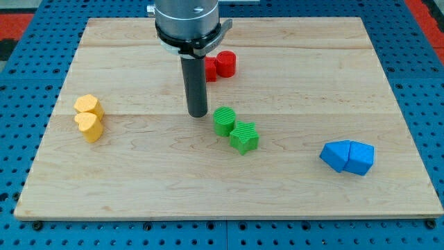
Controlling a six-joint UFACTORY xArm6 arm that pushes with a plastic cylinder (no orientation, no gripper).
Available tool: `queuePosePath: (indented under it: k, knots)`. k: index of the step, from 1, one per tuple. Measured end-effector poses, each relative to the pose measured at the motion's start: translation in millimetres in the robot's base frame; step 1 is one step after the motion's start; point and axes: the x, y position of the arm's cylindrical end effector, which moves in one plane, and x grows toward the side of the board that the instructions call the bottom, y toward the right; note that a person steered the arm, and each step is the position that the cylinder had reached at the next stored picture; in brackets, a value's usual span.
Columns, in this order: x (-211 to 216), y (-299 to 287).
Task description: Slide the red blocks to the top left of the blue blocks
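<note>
Two red blocks sit together at the upper middle of the board: a red cylinder (225,63) and a second red block (210,69) to its left, partly hidden behind the rod, shape unclear. Two blue blocks lie touching at the lower right: a blue block (336,155) and a blue block (361,157), shapes unclear. My tip (198,113) stands below and left of the red blocks, just left of the green blocks and far left of the blue blocks.
A green cylinder (224,120) and a green star-like block (244,136) lie just right of my tip. A yellow hexagon-like block (88,105) and a yellow heart (89,126) sit at the left. The wooden board (291,201) lies on a blue pegboard.
</note>
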Motion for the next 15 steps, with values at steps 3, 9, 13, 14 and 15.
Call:
queuePosePath:
  k: [3, 9, 13, 14, 15]
  knots:
    - [57, 75]
    - [-153, 71]
    - [-123, 8]
    - [-47, 85]
    - [-60, 121]
